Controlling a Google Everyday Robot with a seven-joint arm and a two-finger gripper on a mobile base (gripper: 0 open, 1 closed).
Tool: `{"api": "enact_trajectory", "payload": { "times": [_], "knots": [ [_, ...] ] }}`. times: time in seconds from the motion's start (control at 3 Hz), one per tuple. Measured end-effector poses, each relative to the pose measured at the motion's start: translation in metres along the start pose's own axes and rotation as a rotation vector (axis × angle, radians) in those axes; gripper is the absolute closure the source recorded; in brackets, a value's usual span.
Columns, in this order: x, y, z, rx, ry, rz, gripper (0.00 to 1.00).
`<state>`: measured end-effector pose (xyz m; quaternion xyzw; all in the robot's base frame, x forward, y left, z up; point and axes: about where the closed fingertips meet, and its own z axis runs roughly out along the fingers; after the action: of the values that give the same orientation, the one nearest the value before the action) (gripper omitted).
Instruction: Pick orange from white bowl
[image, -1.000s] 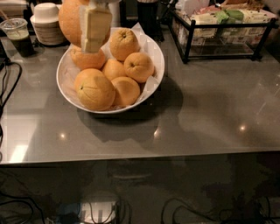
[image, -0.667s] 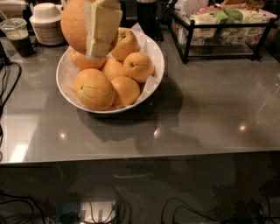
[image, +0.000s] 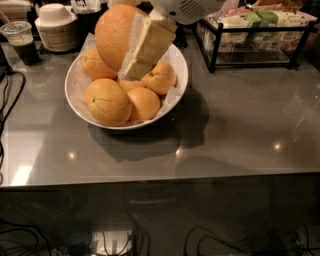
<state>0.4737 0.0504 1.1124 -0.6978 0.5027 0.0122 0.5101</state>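
My gripper (image: 131, 52) reaches in from the top of the camera view and is shut on the orange (image: 116, 34), a large plain one. It holds the orange lifted above the back of the white bowl (image: 176, 91). One cream finger (image: 149, 47) lies across the front of the orange; the other finger is hidden behind it. Several oranges lie in the paper-lined bowl, among them a large one with a stem dot and creases (image: 107, 102) at the front left.
A stack of beige ribbed bowls (image: 56, 26) and a plastic cup (image: 21, 41) stand at the back left. A black wire rack of packets (image: 257, 36) stands at the back right. Cables (image: 10, 100) hang at the left edge. The grey tabletop (image: 240, 130) spreads right of the bowl.
The gripper has risen with the orange and swung toward the camera, so the orange looms larger and sits higher above the bowl. The other oranges have not moved.
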Motion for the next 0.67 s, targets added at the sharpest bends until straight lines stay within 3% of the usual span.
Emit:
{"api": "enact_trajectory", "payload": {
  "times": [0.33, 0.67],
  "knots": [
    [0.023, 0.009, -0.007, 0.061, -0.046, 0.057, 1.00],
    [0.005, 0.006, -0.013, 0.075, -0.096, 0.056, 1.00]
  ]
}}
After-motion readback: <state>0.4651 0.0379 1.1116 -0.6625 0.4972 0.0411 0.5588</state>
